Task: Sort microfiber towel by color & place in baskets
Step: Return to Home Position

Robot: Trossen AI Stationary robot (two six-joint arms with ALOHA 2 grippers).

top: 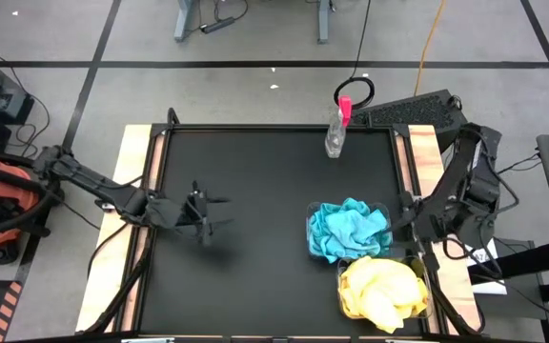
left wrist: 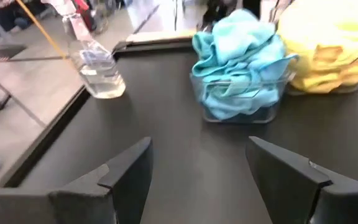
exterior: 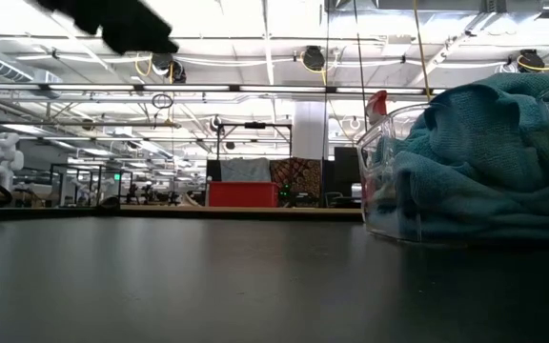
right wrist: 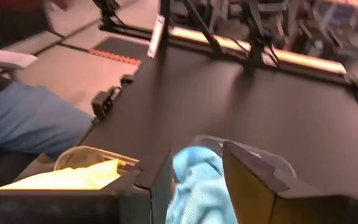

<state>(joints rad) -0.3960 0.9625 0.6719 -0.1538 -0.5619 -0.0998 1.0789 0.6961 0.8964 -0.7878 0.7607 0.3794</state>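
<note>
Towels are all in tubs, so the sorting looks done, and the step in hand seems to be going back to rest. Fluffy blue microfiber towels [top: 349, 229] fill one see-through plastic tub [left wrist: 238, 111] on the right side of the black table [top: 255, 171]. Fluffy yellow microfiber towels [top: 381, 286] fill the other see-through plastic tub [left wrist: 328, 87] just beside it. The left tool [top: 208, 214] hangs over the bare left half, well apart from the tubs, fingers wide apart and empty. The right tool [top: 413, 224] is at the table's right edge, just beside the blue tub, fingers apart and empty too. Next, I think, both arms only need to pull back, and the right one must not bump the tubs.
</note>
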